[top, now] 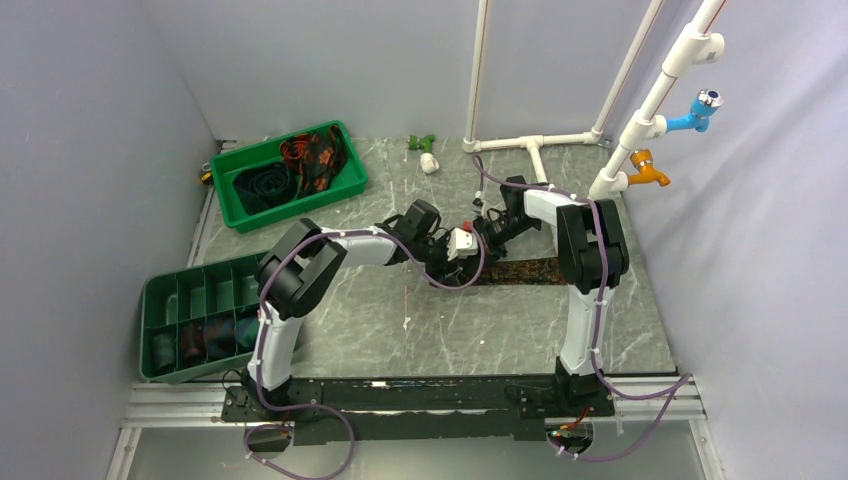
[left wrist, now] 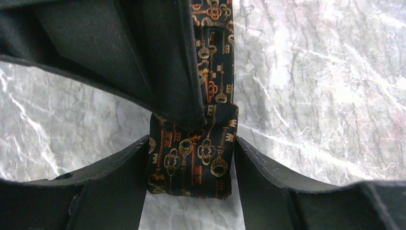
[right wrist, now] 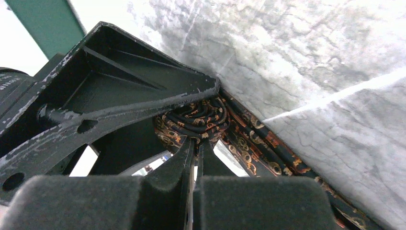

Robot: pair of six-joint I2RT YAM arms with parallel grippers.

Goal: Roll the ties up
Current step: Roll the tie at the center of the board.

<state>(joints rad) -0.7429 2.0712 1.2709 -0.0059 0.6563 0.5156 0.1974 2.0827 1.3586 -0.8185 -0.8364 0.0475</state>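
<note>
Both arms meet at the middle of the grey marbled tabletop (top: 480, 330), and between them lies the black cloth necktie printed with gold and orange keys (left wrist: 191, 163), one end wound into a tight coil, the rest lying flat on the marble and running off toward the right arm's side. Right claw (right wrist: 194, 141) is clenched, fingertips pinched together on the coil, gripping the tie there. Left claw (left wrist: 190, 143) has its jaws parted, one on each side of the coil, pads right against the cloth edges, though I can't tell whether they squeeze it or only flank it. Off at the far left sits an open green plastic tray (top: 300, 207) holding more loose ties, and near the left arm a divided green plastic tray (top: 165, 283) with rolled ones in its front compartments
</note>
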